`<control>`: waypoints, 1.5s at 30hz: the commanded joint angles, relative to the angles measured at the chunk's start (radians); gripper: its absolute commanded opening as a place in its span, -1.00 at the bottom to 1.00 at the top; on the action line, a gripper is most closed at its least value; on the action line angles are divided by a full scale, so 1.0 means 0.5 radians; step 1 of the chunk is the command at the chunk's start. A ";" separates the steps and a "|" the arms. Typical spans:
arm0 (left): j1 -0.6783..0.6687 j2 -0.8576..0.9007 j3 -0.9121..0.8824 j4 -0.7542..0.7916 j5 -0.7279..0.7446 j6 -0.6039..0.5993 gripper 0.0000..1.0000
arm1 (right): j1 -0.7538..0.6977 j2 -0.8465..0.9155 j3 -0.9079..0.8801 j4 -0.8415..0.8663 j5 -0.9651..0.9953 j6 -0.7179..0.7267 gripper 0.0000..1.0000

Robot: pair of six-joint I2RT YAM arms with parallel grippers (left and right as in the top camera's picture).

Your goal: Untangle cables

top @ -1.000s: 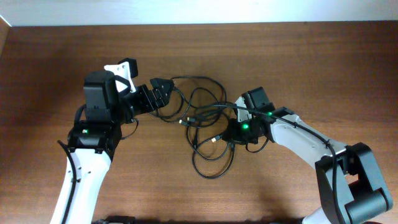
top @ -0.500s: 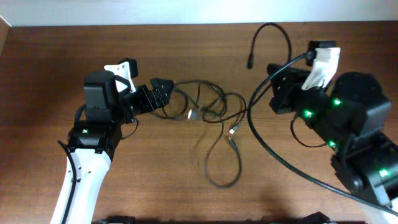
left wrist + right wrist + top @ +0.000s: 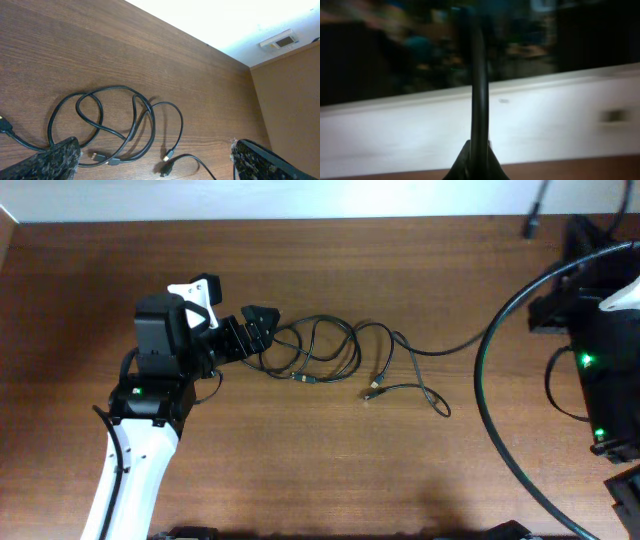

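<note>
The cables (image 3: 322, 348) lie in loose black loops at mid-table, with a gold-tipped plug (image 3: 372, 392) to their right. They also show in the left wrist view (image 3: 120, 125). My left gripper (image 3: 262, 326) is open at the left end of the loops. In its wrist view (image 3: 155, 152) the fingers (image 3: 52, 160) stand wide apart and one cord runs under the left one. My right gripper (image 3: 548, 308) is raised high at the right edge. In its wrist view (image 3: 479, 160) it is shut on a black cable (image 3: 479, 90). That cable (image 3: 482, 370) arcs near the camera and trails to the loops.
The held cable's plug end (image 3: 530, 225) hangs at the top right. The wooden table (image 3: 300, 470) meets a white wall along its far edge. The right arm's body (image 3: 605, 370) fills the right side.
My right arm has risen and swung right with one cable, drawing it out of the tangle. The remaining loops have drawn closer together. My left arm has not moved.
</note>
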 commanded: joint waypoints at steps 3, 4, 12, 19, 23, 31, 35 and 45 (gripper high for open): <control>0.008 -0.017 0.006 0.004 -0.015 0.020 0.98 | -0.029 0.034 0.045 0.066 1.187 -0.616 -0.92; 0.008 -0.017 0.006 0.004 -0.015 0.020 0.98 | -0.127 0.066 0.045 0.111 1.300 -0.699 -0.92; 0.008 -0.017 0.006 0.003 -0.015 0.020 0.98 | -1.688 0.655 0.044 0.430 1.263 -0.681 -0.92; 0.008 -0.017 0.006 0.004 -0.015 0.020 0.98 | -2.362 0.781 0.044 0.689 0.722 -0.670 -0.93; 0.008 -0.017 0.006 0.003 -0.015 0.020 0.98 | -2.362 0.939 0.043 0.280 -0.093 -0.669 -0.92; 0.008 -0.017 0.006 0.004 -0.015 0.020 0.98 | -2.362 1.363 0.038 -0.268 -1.261 -0.541 -0.92; 0.008 -0.017 0.006 0.004 -0.015 0.020 0.98 | -2.363 1.517 0.034 -0.559 -1.809 -1.044 -0.93; 0.008 -0.017 0.006 0.004 -0.015 0.020 0.98 | -2.374 1.876 0.012 -0.880 -1.535 -1.124 -0.92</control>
